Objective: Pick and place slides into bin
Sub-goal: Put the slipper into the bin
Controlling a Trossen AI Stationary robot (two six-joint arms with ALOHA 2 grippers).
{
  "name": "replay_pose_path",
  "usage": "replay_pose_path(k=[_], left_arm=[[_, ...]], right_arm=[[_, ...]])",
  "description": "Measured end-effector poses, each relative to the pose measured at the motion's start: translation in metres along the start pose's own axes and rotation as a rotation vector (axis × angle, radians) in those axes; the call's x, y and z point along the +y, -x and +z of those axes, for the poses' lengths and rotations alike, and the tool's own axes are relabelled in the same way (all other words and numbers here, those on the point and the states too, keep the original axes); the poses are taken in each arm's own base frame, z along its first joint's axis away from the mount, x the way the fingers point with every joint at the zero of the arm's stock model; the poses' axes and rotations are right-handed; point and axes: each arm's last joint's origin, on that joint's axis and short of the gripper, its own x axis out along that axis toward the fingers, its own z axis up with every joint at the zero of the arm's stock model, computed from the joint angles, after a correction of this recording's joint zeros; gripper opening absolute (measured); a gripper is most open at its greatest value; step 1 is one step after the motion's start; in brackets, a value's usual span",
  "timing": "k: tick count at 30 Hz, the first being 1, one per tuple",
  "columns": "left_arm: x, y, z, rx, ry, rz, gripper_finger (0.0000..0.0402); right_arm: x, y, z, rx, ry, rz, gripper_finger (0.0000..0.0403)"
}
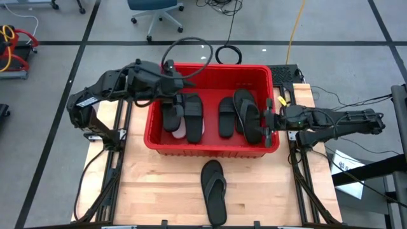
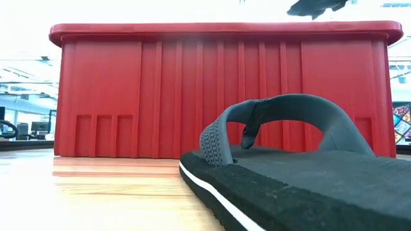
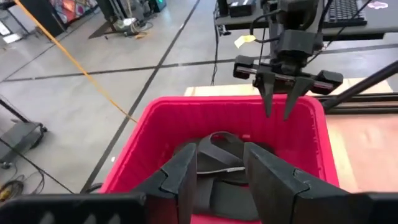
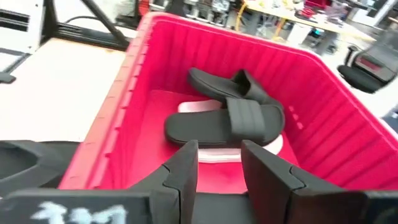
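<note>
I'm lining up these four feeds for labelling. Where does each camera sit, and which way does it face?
High: overhead, straight down; both arms, red bin, flip-flop on the table.
Low: table height, level; flip-flop before the bin.
Left wrist: above the bin, facing the right gripper; left gripper open.
Right wrist: right gripper open, over bin's slides.
All share the bin.

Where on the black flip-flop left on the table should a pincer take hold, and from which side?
Grip the flip-flop by its arched thong strap, coming straight down from above. The sole lies flat on the table, while the strap stands clear of it, leaving a gap for one finger.
</note>
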Motion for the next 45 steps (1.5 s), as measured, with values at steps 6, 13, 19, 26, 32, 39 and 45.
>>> replay_pose_path(k=[6, 13, 19, 26, 32, 39, 45], left_arm=[[-0.013, 0.005, -0.001, 0.028, 0.015, 0.060, 0.0138], [-0.023, 0.008, -0.001, 0.037, 0.019, 0.083, 0.0138], [-0.033, 0.011, -0.001, 0.040, 0.050, 0.064, 0.0138], [-0.060, 0.017, -0.005, 0.082, 0.094, 0.021, 0.0138], [-0.086, 0.029, -0.005, 0.072, 0.174, -0.060, 0.0138], [-0.115, 0.047, -0.006, 0.064, 0.208, -0.130, 0.0138], [-0.133, 0.063, -0.011, 0.051, 0.173, -0.082, 0.0138]], right_arm=[[0.007, 0.005, 0.002, -0.021, 0.055, 0.043, 0.0116], [0.008, 0.009, 0.000, -0.011, 0.069, 0.054, 0.0116], [0.007, 0.014, 0.000, -0.025, 0.062, 0.053, 0.0116], [0.006, 0.018, 0.001, -0.045, 0.056, 0.067, 0.0116], [0.009, 0.019, 0.001, -0.061, 0.062, 0.161, 0.0116], [0.009, 0.019, 0.000, -0.048, 0.065, 0.183, 0.0116], [0.016, 0.019, 0.002, -0.074, 0.067, 0.291, 0.0116]])
